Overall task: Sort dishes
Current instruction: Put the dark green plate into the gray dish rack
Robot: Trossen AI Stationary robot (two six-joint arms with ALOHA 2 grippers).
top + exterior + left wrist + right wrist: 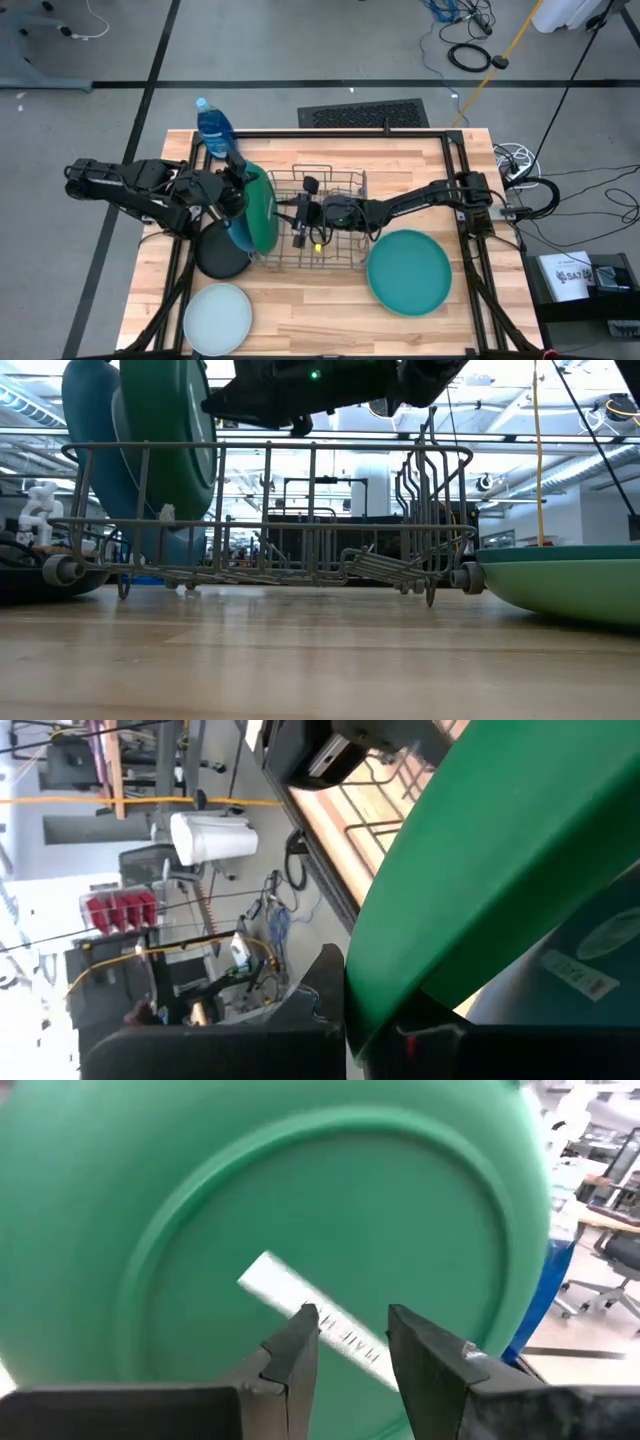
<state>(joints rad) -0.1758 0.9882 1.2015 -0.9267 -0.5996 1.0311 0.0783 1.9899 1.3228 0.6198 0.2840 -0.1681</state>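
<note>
The dark green plate (264, 210) stands on edge at the left end of the grey wire rack (330, 225), with the large blue plate (88, 430) upright just behind it. My left gripper (238, 193) is shut on the green plate. My right gripper (350, 1330) is over the rack, its fingers a little apart and pointing at the green plate's underside (300, 1210). The black plate (222, 255), the pale plate (217, 318) and the light green plate (408, 272) lie flat on the table. My left gripper holds the dark green plate by its rim (400, 980), at the plate's upper far-left part. One finger (315, 985) shows on one face and the plate hides the other. The plate stands upright, its lower edge (165, 510) inside the rack's left end.
A blue soap bottle (213, 125) stands at the table's far left, close to my left gripper. The rack's middle and right slots (330, 510) hold nothing. The black plate lies right by the rack's near left corner.
</note>
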